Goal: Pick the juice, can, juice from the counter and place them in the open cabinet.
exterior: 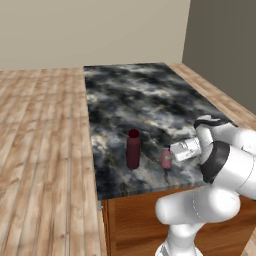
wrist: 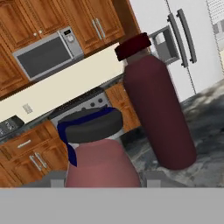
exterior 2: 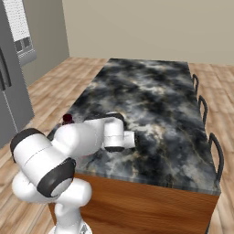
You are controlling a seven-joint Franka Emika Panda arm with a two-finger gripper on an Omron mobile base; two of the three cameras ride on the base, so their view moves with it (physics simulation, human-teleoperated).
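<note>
Left base view
Counter [exterior: 145,100]: long marbled slab over a brown wooden base, running away toward the far wall.
Tall bottle [exterior: 133,149]: dark maroon, upright near the counter's near edge.
Small bottle [exterior: 166,157]: pinkish, dark cap, upright just to the right of the tall bottle, apart from it.
Gripper [exterior: 172,155]: reaching in sideways from the right at the small bottle's level, open around it.
Arm [exterior: 220,170]: white, bent, rising from the lower right.

Right base view
Counter [exterior 2: 155,100]: dark stone top, three dark chair backs along its right side.
Tall bottle [exterior 2: 67,119]: just the dark cap and neck peeking above the white forearm.
Fridge [exterior 2: 11,91]: grey, standing at the left edge.
Arm [exterior 2: 68,141]: folded low across the counter's near left corner, hiding the fingers.

Hand view
Small bottle [wrist: 100,162]: pinkish body, dark cap with a blue band, close up between the widely spread fingertips [wrist: 153,178].
Tall bottle [wrist: 157,113]: maroon, just beyond and to the right, standing on the stone.
Background: microwave [wrist: 48,54] among brown cupboards, fridge [wrist: 175,39] with grey handles.
</note>
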